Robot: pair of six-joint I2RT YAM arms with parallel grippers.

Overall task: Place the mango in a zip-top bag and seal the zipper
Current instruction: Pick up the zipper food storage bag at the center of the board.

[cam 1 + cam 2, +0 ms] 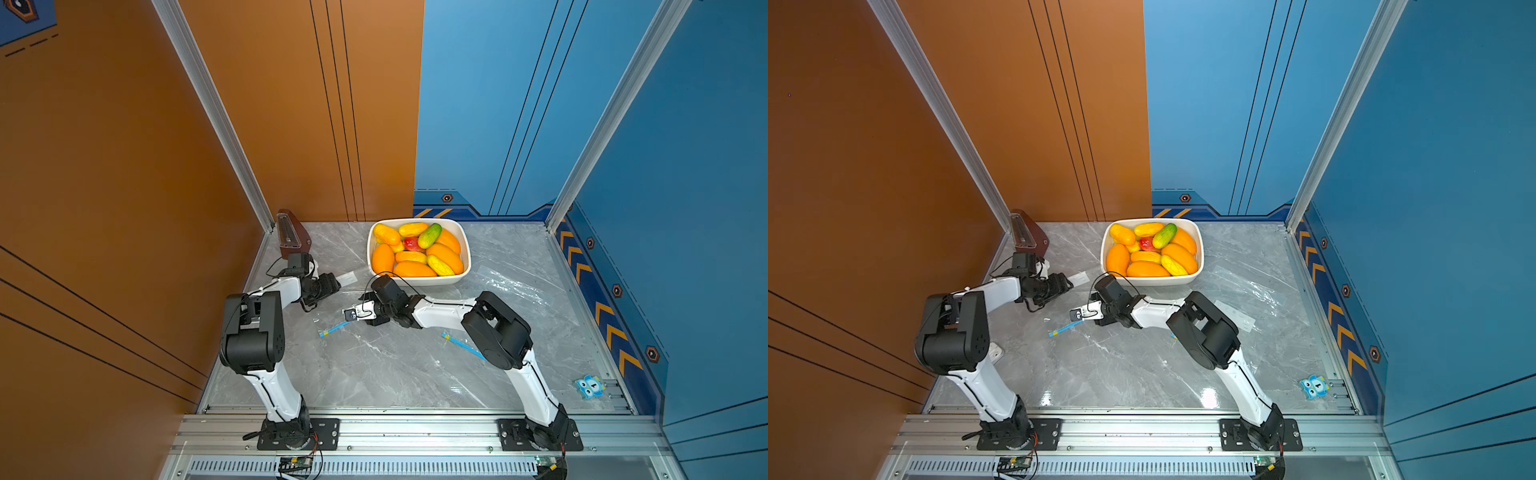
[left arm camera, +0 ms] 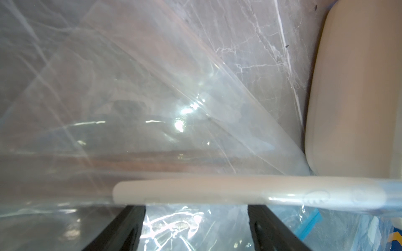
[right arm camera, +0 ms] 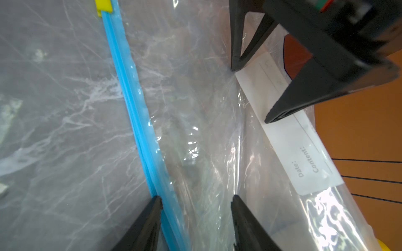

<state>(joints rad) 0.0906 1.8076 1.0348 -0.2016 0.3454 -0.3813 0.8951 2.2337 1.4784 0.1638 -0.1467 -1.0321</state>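
The mangoes lie in the bowl; the zip-top bag lies just beside the bowl. Left tool and right tool stand apart (seemingly straddling film, unclamped), so the slick mouth may slip shut during loading.

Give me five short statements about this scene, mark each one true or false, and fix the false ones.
1. The orange, yellow and green mangoes in view all lie in the white rounded-rectangle bowl. True.
2. The small blue owl figure sits in the bowl. False: it lies at the right edge of the grey marble table.
3. The clear plastic zip-top bag has a blue zipper strip. True.
4. The right claw grips a mango. False: its jaws stand apart over the bag.
5. The left claw is shut. False: its jaws stand apart at the bag's white label.
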